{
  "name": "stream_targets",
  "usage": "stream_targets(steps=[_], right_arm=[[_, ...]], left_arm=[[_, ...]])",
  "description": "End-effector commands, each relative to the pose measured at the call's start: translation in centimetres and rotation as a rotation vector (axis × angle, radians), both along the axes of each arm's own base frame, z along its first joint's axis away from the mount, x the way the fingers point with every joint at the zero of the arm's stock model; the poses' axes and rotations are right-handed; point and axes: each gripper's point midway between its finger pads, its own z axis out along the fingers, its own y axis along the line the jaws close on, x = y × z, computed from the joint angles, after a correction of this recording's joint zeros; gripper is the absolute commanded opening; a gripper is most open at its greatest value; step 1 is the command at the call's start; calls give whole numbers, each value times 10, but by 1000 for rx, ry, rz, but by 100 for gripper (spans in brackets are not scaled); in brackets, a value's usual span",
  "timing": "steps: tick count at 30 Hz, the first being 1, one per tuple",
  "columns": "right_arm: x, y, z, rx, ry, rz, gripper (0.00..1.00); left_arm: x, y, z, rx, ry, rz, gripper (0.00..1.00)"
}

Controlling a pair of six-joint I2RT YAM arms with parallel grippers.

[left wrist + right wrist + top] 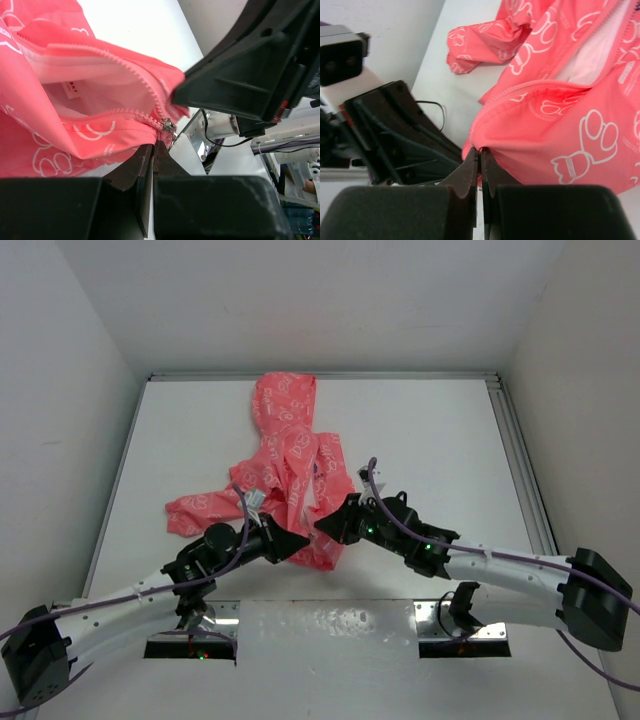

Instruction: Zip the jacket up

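jacket [290, 455] hem pinched in left gripper [303, 540], right gripper [320, 524]; rest beyond

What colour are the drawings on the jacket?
White outline drawings on the pink jacket; the right wrist view shows them best.
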Motion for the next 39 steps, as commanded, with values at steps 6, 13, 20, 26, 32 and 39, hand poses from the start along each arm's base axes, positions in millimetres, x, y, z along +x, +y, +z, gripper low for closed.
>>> stream_targets(steps=[6, 13, 20, 26, 32, 39], right_arm=[[38, -1, 34, 5, -40, -148, 0], [25, -15, 4, -66, 51, -147, 0], [7, -20, 2, -57, 94, -96, 0], [-6, -22, -17, -106, 169, -58, 25], [-29, -39, -12, -75, 178, -26, 70], [-94, -24, -13, 51, 206, 167, 13]], left_arm=[[-18, -6, -4, 4, 2, -100, 0], [-22, -8, -20, 45, 41, -128, 0], [-33, -10, -34, 29, 92, -164, 0], [-37, -5, -49, 59, 130, -157, 0], [-44, -2, -57, 62, 161, -175, 0], [-49, -2, -60, 58, 174, -192, 0]])
